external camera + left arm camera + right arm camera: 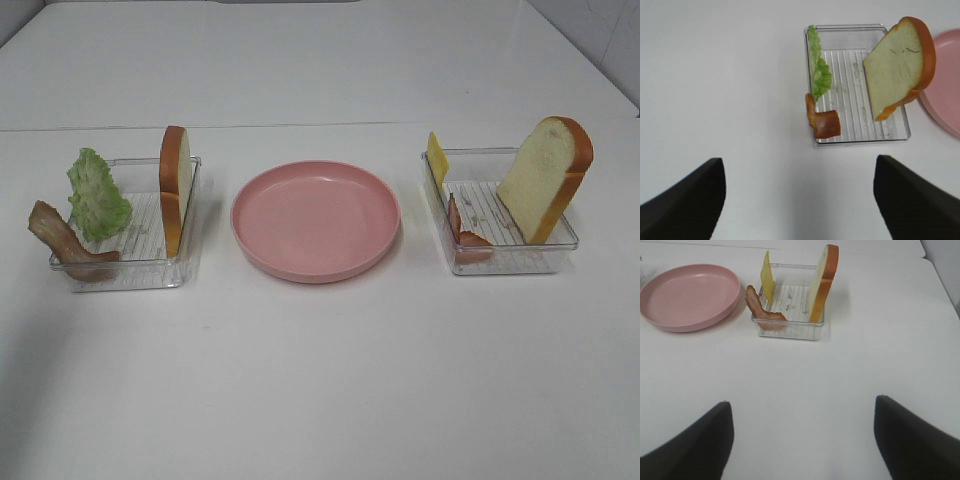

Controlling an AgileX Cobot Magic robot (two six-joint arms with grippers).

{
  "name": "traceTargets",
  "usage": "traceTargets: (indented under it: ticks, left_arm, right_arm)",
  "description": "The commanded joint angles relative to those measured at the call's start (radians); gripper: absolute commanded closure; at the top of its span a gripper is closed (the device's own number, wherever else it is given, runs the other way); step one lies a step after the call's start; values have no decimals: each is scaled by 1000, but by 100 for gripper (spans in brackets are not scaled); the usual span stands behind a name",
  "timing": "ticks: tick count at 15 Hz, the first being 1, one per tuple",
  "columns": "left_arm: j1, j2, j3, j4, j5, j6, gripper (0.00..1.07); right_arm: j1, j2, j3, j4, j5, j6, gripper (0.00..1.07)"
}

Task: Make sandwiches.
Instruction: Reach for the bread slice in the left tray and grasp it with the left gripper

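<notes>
The sandwiches' parts stand loose in two clear trays. The left tray holds a bread slice on edge, a green lettuce leaf and a brown bacon strip. In the right tray are a yellow cheese square, a bacon strip and a leaning bread slice. Neither arm shows in the high view. My left gripper is open and empty, well short of its tray. My right gripper is also open and empty, back from its tray.
A round pink plate sits between the trays with nothing on it. The white table runs wide in front of the trays, and a seam crosses it behind them.
</notes>
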Motion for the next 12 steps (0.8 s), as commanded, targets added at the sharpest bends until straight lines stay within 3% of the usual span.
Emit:
traceTargets:
  ticks: [1, 4, 7, 10, 11, 12]
  left_arm:
    - [-33, 191, -188, -66, 156, 1, 30]
    - [-102, 330, -316, -66, 170, -2, 30]
    - [-178, 486, -461, -62, 239, -55, 30]
    - [-252, 663, -662, -21, 379, -177, 30]
    - [-300, 786, -815, 70, 507, -273, 30]
    - [-321, 839, -894, 116, 568, -305, 30]
  right_arm:
    - [-6, -12, 4, 3, -12, 1, 33]
    - [-6, -12, 4, 3, -12, 1, 33]
    - [-6, -12, 4, 3, -12, 1, 33]
    - [-6, -12, 4, 3, -12, 1, 33]
    - [-6, -12, 4, 3, -12, 1, 33]
    - [-6, -12, 4, 3, -12, 1, 33]
